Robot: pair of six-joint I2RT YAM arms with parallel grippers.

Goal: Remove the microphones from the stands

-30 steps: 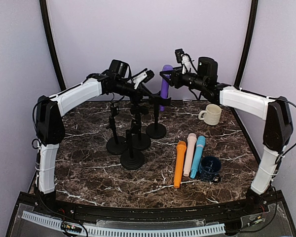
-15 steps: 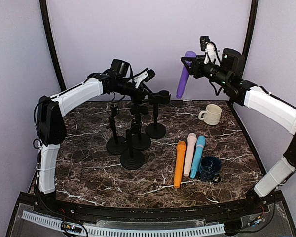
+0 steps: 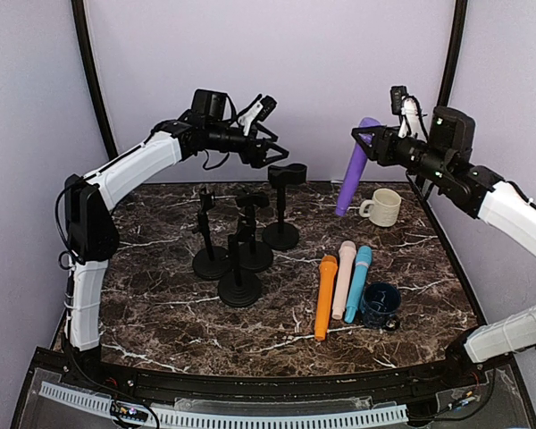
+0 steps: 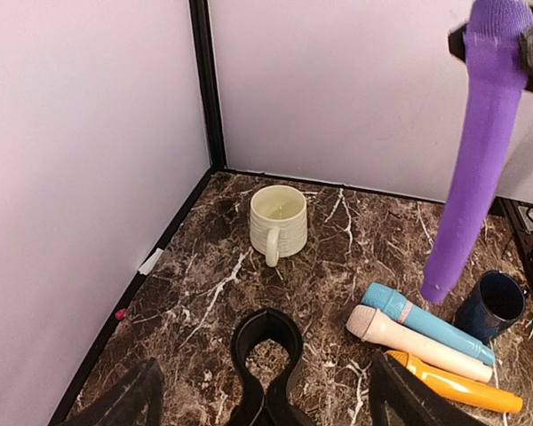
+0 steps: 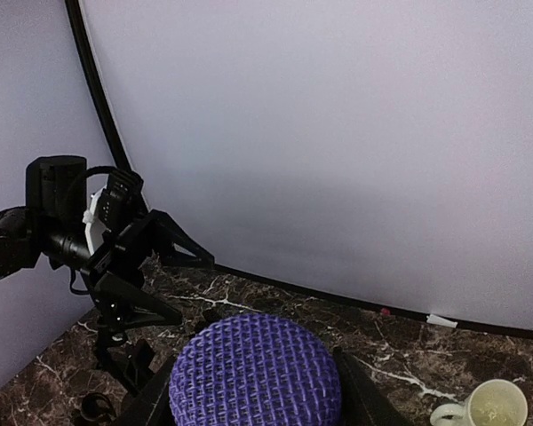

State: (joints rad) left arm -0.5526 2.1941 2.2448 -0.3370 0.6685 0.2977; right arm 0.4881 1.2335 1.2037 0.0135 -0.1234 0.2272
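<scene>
Top external shows the right gripper point(image 3: 368, 143) clamped on the long purple microphone point(image 3: 351, 179), hanging at two o'clock clear of the black clip stand point(image 3: 284, 175), left gripper point(image 3: 270, 130) spread open; a slack pinch could drop it onto the cream mug point(image 3: 381, 207)

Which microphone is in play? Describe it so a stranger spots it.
Look over the right side of the marble table, near the cream mug. The purple microphone hangs in the air, clamped in the right gripper; the other microphones lie flat.
</scene>
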